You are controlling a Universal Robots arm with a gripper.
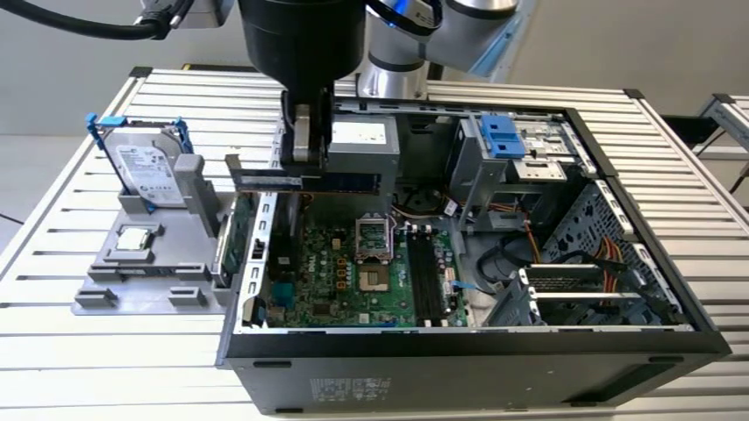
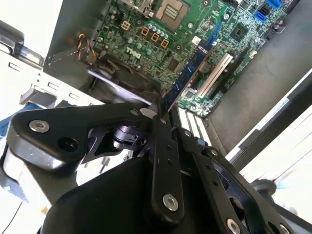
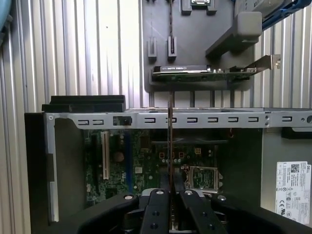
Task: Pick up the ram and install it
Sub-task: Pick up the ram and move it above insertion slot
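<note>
Closest to my wrist cameras, the tool (image 3: 170, 194) is pinched narrow on the ram (image 1: 339, 182), which sits edge-on between its fingers. In the exterior view the stick hangs level over the rim of the open computer case (image 1: 468, 360), above the motherboard (image 1: 351, 263). Toward that view's left, a hard drive (image 1: 150, 171) stands in a grey holder (image 1: 140, 281) on the bench (image 1: 59, 210).

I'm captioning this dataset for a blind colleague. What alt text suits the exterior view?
The end effector grips the ram, held level above the open computer case and its motherboard. At the exterior view's left, a hard drive stands in a grey holder on the slatted table.
</note>
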